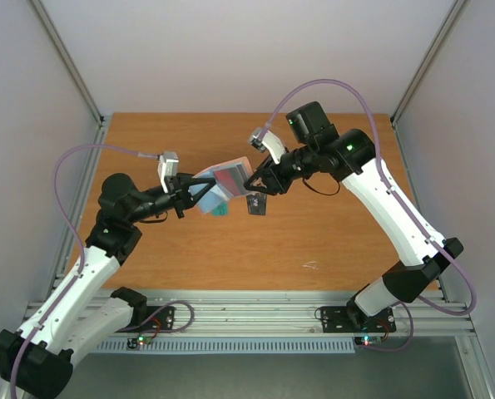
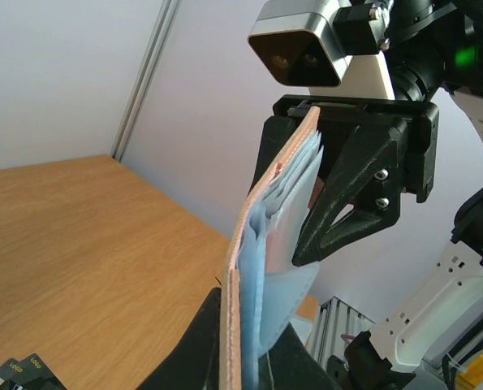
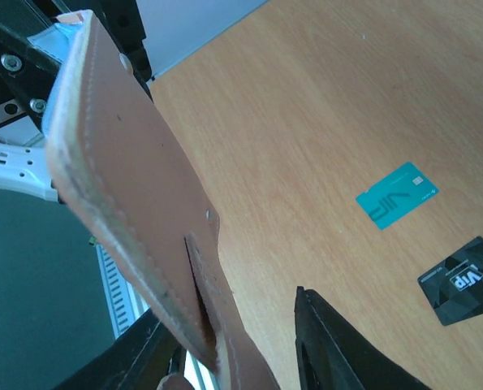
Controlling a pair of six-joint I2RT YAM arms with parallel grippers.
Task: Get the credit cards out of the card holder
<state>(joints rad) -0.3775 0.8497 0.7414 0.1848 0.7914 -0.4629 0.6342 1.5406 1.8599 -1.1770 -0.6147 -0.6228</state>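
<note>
holder (image 1: 222, 184) keeps red card (image 1: 229, 179); teal (image 3: 396, 195), black (image 3: 465, 280) lie out.

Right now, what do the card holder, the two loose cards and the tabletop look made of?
Card holder: leather or faux leather, matte, stitched edge; pale blue lining looks smooth, possibly synthetic.
Teal card and black card: thin rigid plastic by the look, printed lettering, slight sheen.
Tabletop: wood or wood-look laminate, visible grain, satin finish; cannot tell which.
</note>
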